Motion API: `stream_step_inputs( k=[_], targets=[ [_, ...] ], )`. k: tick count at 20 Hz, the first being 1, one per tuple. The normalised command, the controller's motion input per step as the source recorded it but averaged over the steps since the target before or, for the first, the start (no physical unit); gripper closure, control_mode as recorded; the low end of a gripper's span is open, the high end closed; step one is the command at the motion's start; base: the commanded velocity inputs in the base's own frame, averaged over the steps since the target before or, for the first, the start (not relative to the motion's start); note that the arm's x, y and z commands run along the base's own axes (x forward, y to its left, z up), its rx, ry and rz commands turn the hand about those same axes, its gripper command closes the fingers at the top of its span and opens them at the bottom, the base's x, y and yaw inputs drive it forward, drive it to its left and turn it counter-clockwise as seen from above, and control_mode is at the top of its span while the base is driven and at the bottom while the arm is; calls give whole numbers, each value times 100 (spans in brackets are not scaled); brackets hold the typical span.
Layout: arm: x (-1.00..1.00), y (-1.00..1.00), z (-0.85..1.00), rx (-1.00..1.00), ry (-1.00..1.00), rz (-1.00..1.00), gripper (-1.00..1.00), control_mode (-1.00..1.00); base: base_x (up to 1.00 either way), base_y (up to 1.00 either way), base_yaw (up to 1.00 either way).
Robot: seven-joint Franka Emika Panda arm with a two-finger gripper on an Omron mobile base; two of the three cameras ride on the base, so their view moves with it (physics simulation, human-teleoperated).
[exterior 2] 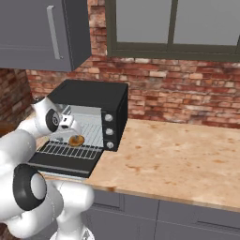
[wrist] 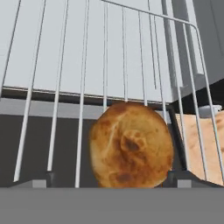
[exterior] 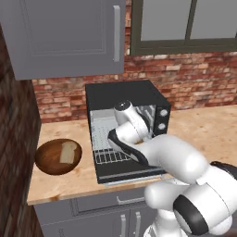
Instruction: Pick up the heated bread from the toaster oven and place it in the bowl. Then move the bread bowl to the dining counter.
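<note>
The black toaster oven point(exterior: 124, 94) point(exterior 2: 92, 95) stands on the wood-topped counter with its door dropped open and its wire rack point(exterior 2: 64, 150) point(wrist: 82, 65) pulled forward. The heated bread point(exterior 2: 76, 139) point(wrist: 130, 148), a round golden-brown disc, lies on the rack near its right front. My gripper point(exterior 2: 73, 135) point(wrist: 113, 180) reaches down into the oven mouth and stands open, one fingertip on each side of the bread; the right tip is close to its edge, the left tip apart. The dark wooden bowl point(exterior: 45, 162) sits on the counter left of the oven.
A pale toast slice point(exterior: 68, 152) lies in the bowl. A grey wall cabinet point(exterior: 65, 34) hangs above the oven, and a brick wall point(exterior 2: 178, 101) runs behind. The counter point(exterior 2: 178, 159) stretches bare to the oven's right. Round knobs point(exterior 2: 109, 132) line the oven's right side.
</note>
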Motion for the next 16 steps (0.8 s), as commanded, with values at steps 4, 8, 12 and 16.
stream_step_inputs(
  k=[4,8,12,16],
  targets=[
    [50,-3,-38,0,0,2,-100,-100,0,0,0],
    [26,-7,-27,0,0,0,-100,-100,0,0,0],
    [11,-10,-28,0,0,0,-100,-100,0,0,0],
    [-20,-26,-36,-4,0,0,-100,-100,0,0,0]
  ],
)
